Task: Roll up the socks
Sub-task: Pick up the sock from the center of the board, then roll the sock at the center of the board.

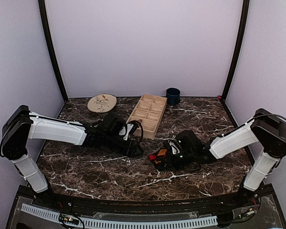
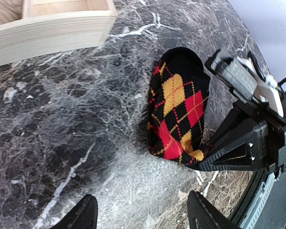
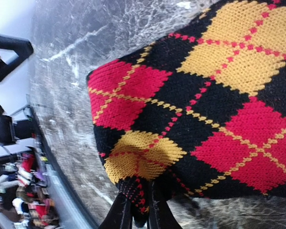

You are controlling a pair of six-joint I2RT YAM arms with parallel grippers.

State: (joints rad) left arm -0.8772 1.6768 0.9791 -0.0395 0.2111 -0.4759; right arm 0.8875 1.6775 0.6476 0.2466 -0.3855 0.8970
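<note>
Cloth at one end of the argyle sock point(image 3: 190, 105) is pinched by the right tool point(image 3: 138, 210). Its two fingers are almost shut, with only the thin knit edge between them. The sock is laid on the dark marble surface point(image 1: 86, 171), near the middle, and it looks folded over on itself. The end is likely held so that it can be turned over and rolled along.

The left tool point(image 2: 143, 217) is held wide open with nothing in it, low over the surface and near the sock. It is probably placed there to press the sock down or to help with the roll. The tan sock can be partly seen in the wooden tray.

The right arm point(image 1: 231, 140) is stretched low from the right side toward the middle, with its wrist close to the surface. The left arm point(image 1: 57, 130) is stretched out low from the left, and its tool is pointed toward the sock. A wooden tray point(image 1: 148, 114), a plate point(image 1: 102, 102) and a blue cup point(image 1: 172, 96) are set at the back, apart from the sock.
</note>
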